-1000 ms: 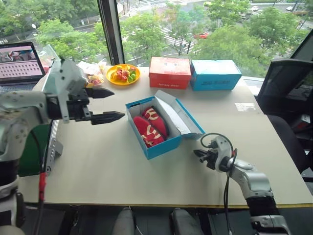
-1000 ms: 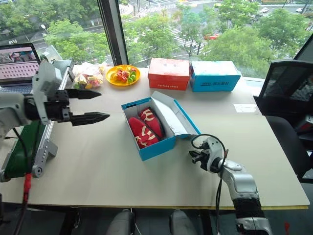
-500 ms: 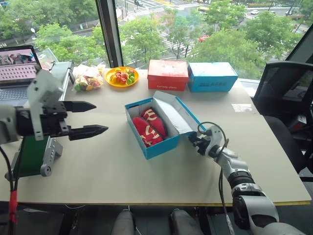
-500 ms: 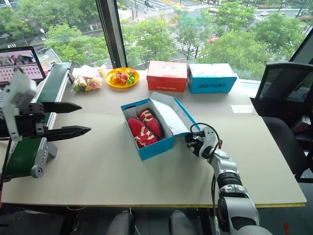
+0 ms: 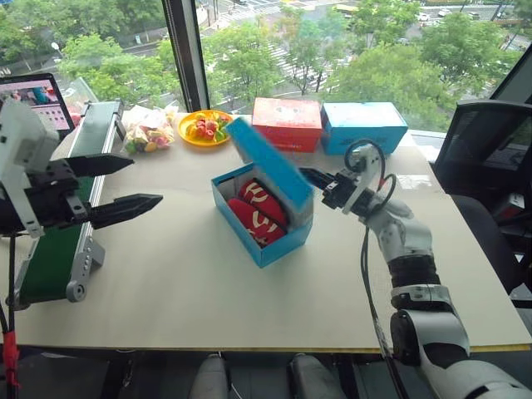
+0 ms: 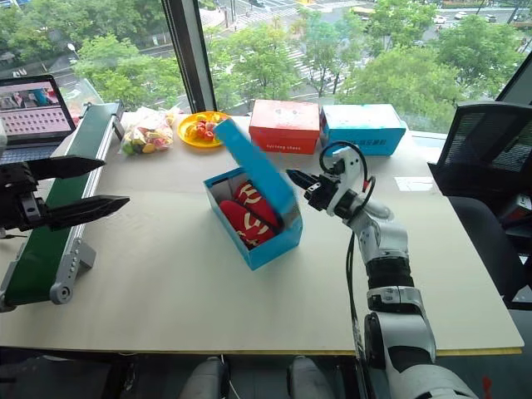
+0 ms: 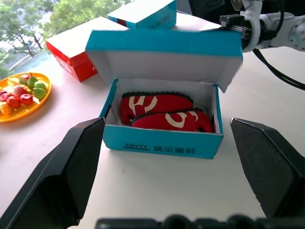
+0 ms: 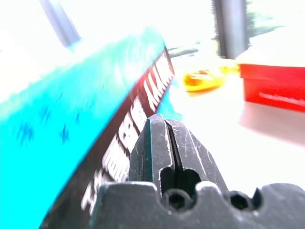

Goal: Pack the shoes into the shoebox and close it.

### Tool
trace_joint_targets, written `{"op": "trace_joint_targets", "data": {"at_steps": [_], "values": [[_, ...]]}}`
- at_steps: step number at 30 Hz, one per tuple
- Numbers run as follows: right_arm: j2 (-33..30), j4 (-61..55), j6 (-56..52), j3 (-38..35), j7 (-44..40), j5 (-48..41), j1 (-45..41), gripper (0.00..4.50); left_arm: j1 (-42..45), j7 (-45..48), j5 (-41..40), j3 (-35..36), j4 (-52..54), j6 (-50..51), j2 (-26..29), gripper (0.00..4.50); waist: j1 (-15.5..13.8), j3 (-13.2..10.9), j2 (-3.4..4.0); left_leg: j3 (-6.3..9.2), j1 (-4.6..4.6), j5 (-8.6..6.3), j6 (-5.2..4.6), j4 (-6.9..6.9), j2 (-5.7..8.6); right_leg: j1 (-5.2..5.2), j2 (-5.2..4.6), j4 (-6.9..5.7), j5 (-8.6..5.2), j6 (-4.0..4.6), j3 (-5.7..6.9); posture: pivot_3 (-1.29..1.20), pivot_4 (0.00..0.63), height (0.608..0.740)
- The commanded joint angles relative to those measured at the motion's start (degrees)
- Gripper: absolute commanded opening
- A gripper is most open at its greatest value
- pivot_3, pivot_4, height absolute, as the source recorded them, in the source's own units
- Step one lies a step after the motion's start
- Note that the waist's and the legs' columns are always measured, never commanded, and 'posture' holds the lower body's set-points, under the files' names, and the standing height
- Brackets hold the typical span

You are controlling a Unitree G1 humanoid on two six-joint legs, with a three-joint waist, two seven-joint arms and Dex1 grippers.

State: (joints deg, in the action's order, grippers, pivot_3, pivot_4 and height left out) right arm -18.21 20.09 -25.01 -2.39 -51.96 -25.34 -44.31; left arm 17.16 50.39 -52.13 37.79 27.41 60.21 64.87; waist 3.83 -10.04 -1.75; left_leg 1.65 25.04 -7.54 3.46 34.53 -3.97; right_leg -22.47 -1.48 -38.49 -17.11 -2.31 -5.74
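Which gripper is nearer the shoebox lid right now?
Right. The right gripper, shut, is at the raised lid of the shoebox; the left gripper, open, hangs well off to the box's left.

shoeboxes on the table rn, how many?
3: blue shoebox mid-table holding the shoes, red shoebox and other blue box side by side by the window.

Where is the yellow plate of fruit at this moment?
In the left eye view, the round yellow plate of fruit sits at the table's far edge by the window, between a clear bag of fruit on its left and the red cardboard box on its right.
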Motion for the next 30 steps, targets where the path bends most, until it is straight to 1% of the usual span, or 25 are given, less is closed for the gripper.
{"op": "trace_joint_targets", "data": {"at_steps": [1,6,10,13,15,17,19,20,23,26,28,30], "values": [[-1.44,-9.22,-6.51,6.77,-4.02,0.17,1.12,0.03,0.35,-1.33,-0.83,1.68,1.11,-1.39,0.03,4.5,0.01,0.0,0.0,0.0,0.0,0.0,0.0,0.0,-0.01,0.0,0.01,0.0,-0.01,0.01,0.0,0.0,0.15,0.739],[-0.17,-10.88,-7.03,11.23,-4.68,1.49,1.83,0.03,0.71,-2.23,-1.34,0.72,1.24,-2.05,-0.39,4.5,-0.01,0.0,0.0,0.0,0.02,0.0,0.0,0.01,0.0,-0.03,0.0,-0.01,-0.04,-0.03,0.0,0.0,0.15,0.739],[2.8,-5.27,-2.62,12.92,-4.32,4.39,-1.53,0.03,1.02,-2.65,-1.67,-0.18,0.93,-2.62,-0.51,4.5,0.01,0.0,-0.01,0.0,0.11,0.0,0.0,0.04,0.0,-0.13,0.0,-0.03,-0.04,-0.03,0.0,0.0,0.15,0.739],[7.09,3.14,2.21,13.34,-4.44,6.3,-6.22,0.03,1.28,-2.84,-1.92,-1.42,0.72,-3.27,-0.81,4.5,0.28,0.0,-0.01,0.0,0.12,0.0,0.0,0.04,0.0,-0.18,0.01,-0.05,-0.03,-0.03,0.0,0.0,0.15,0.739],[9.25,11.63,8.21,15.58,-6.36,9.87,-8.71,0.03,1.26,-2.62,-2.53,-2.06,0.57,-3.3,-0.94,4.5,0.4,0.0,-0.01,-0.01,0.12,0.0,0.0,0.03,-0.01,-0.22,0.02,-0.09,-0.03,-0.01,0.0,0.0,0.15,0.739],[11.42,20.53,12.24,16.35,-6.56,12.62,-11.01,0.03,1.04,-2.54,-2.4,-2.57,0.49,-3.65,-0.67,4.5,0.32,0.01,-0.02,0.01,0.12,0.0,0.0,0.0,-0.01,-0.22,0.02,-0.1,-0.01,0.03,0.01,0.0,0.15,0.739],[13.11,28.4,16.71,17.59,-6.62,15.71,-12.24,0.03,1.06,-2.72,-2.66,-2.58,0.47,-3.69,-0.6,4.5,0.16,0.0,-0.05,0.0,0.14,0.0,0.01,-0.04,-0.01,-0.22,0.01,-0.06,0.02,0.09,0.02,0.0,0.15,0.739],[13.71,31.85,18.81,18.4,-6.6,17.46,-12.49,0.03,1.01,-2.83,-2.82,-2.47,0.56,-3.6,-0.61,4.5,0.02,-0.01,-0.06,0.01,0.16,-0.01,0.02,-0.05,0.0,-0.22,0.01,-0.04,0.17,0.34,0.03,0.0,0.15,0.739],[14.98,39.88,23.52,19.02,-6.04,20.72,-12.88,0.03,0.61,-3.29,-3.35,-2.01,1.21,-3.11,-0.7,4.5,0.21,0.06,-0.18,0.02,0.15,-0.02,0.03,0.01,0.0,-0.15,0.0,-0.04,0.18,0.36,0.07,0.0,0.15,0.739],[15.38,42.73,26.2,18.3,-5.83,21.96,-13.42,0.03,0.17,-3.7,-3.67,-2.03,1.64,-2.95,-0.88,4.5,0.35,0.08,-0.21,0.01,-0.39,-0.02,0.04,-0.03,-0.02,0.29,0.0,-0.06,0.14,0.3,0.07,0.0,0.15,0.739],[15.53,42.21,26.5,16.9,-6.37,21.2,-13.9,0.03,0.22,-4.06,-4.05,-2.4,1.73,-2.9,-0.96,4.5,0.24,0.11,-0.26,0.02,-0.58,-0.02,0.04,-0.09,-0.03,0.41,0.01,-0.09,-0.06,0.03,0.07,0.0,0.15,0.739],[14.41,36.91,25.0,14.75,-7.42,19.21,-14.1,0.03,0.5,-4.3,-4.33,-3.44,1.51,-3.13,-1.1,4.5,0.13,0.11,-0.26,0.02,-0.65,-0.02,0.04,-0.09,-0.02,0.45,0.01,-0.16,-0.08,0.05,0.07,0.0,0.15,0.739]]}}
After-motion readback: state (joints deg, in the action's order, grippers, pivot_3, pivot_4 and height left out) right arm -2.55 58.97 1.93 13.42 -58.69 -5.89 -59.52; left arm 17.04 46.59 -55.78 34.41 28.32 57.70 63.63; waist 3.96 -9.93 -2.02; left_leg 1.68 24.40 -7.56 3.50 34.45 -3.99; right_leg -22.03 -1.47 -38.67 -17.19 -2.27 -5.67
